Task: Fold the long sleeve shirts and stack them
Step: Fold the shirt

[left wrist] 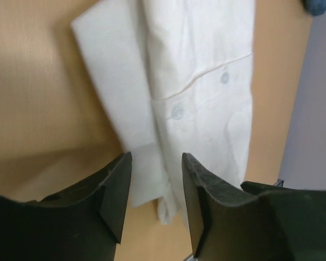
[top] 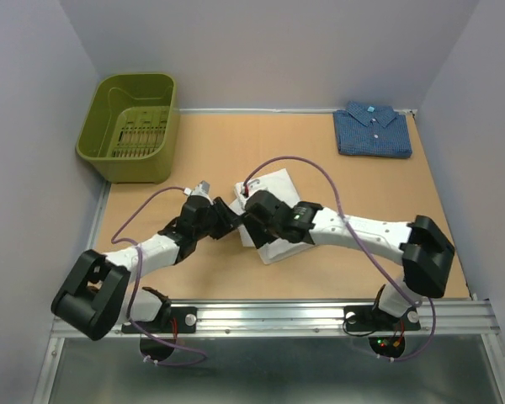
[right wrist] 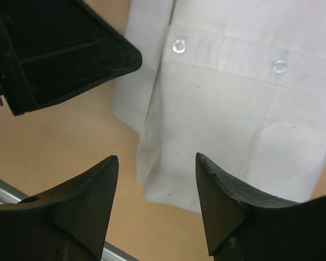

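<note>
- Folded plain white button-up shirt [top: 272,183] lies near the middle of the light wooden table [top: 362,202], its placket buttons [right wrist: 179,45] facing up; both arms reach in over it and hide its centre from the overhead camera.
- Left gripper [left wrist: 155,163] hangs over the left edge of the white shirt [left wrist: 206,65]. Its two black fingers [left wrist: 117,187] stand apart, and the cloth shows in the gap between them with nothing pinched.
- Right gripper [right wrist: 156,163] hovers just beside it, above a folded corner of the same shirt [right wrist: 228,125]. Its fingers [right wrist: 220,201] are spread wide and hold nothing.
- From above, the left gripper [top: 231,215] and the right gripper [top: 251,210] meet nearly tip to tip at the shirt's left side; the left one [right wrist: 60,54] fills the upper left of the right wrist camera's view.
- Folded dark blue patterned shirt with a light-blue inner collar [top: 372,130] rests at the far right corner of the table, well apart from the white one.
- Olive-green plastic basket [top: 135,168] stands at the far left corner.
</note>
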Controlling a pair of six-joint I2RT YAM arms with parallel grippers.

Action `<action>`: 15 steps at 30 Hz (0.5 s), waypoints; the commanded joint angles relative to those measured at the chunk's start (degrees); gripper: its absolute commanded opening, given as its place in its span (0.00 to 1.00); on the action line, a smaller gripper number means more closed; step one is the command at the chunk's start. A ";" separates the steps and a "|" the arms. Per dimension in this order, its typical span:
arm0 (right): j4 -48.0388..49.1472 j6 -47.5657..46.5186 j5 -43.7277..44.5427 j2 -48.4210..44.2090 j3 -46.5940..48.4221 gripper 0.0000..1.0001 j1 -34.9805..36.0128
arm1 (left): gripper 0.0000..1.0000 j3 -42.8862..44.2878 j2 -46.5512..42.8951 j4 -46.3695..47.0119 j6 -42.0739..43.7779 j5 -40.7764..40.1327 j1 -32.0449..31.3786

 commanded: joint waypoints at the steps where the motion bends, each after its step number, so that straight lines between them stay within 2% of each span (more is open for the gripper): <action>1: 1.10 1.63 -1.40 -8.62 -1.25 0.66 -5.08 | 0.61 3.80 -7.32 -7.98 2.89 -4.94 0.29; 4: 1.54 2.94 -5.87 -12.58 -3.61 0.75 -11.32 | 0.79 6.34 -11.97 -11.86 5.08 -7.22 0.20; 7: 2.94 4.00 -10.27 -15.83 -6.95 0.77 -18.16 | 0.83 9.85 -11.64 -14.15 6.76 -6.53 -0.67; 11: 5.49 4.79 -19.67 -18.12 -10.39 0.74 -26.44 | 0.81 15.83 -6.73 -14.59 7.90 -2.84 -6.46; 12: 6.02 5.14 -21.09 -18.56 -11.18 0.74 -28.98 | 0.75 18.98 -5.15 -14.76 8.16 -2.13 -7.87; 14: 8.22 6.28 -25.22 -19.88 -12.50 0.73 -31.19 | 0.70 21.81 -0.58 -14.85 8.86 0.49 -10.77; 15: 9.53 6.81 -27.58 -20.31 -13.89 0.73 -33.20 | 0.61 24.35 0.92 -14.77 9.22 1.47 -13.13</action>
